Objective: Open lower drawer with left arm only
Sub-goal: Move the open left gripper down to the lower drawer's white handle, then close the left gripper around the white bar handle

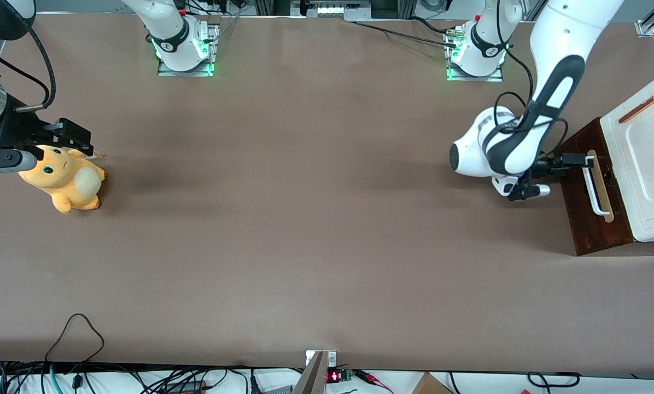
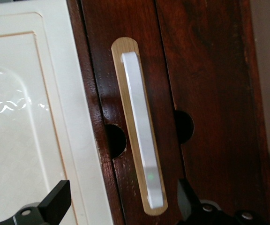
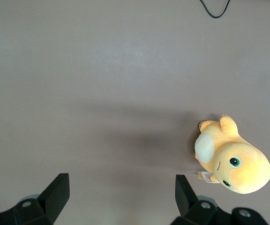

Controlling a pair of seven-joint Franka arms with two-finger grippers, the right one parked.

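From the front, the left arm (image 1: 524, 137) reaches down toward the cabinet (image 1: 647, 164) standing at the working arm's end of the brown table (image 1: 305, 230). Its gripper (image 1: 587, 161) sits at the white bar handle (image 1: 595, 189) on the dark wooden face of the lower drawer (image 1: 589, 219), near the end of the handle farther from the camera. The drawer front appears flush with the cabinet, not pulled out. An orange plush toy (image 1: 64, 178) lies toward the parked arm's end of the table.

From the left wrist camera, the gripper (image 2: 121, 204) has its jaws spread wide, one black finger (image 2: 55, 201) over the cream cabinet top (image 2: 27, 117) and the other finger (image 2: 186, 199) over the dark wood of the drawer (image 2: 214, 93). The white handle (image 2: 142, 136) on its pale wooden strip (image 2: 121, 98) lies between them, untouched by either finger.

From the right wrist camera, the plush toy (image 3: 233, 159) lies on its side on bare table (image 3: 102, 93).
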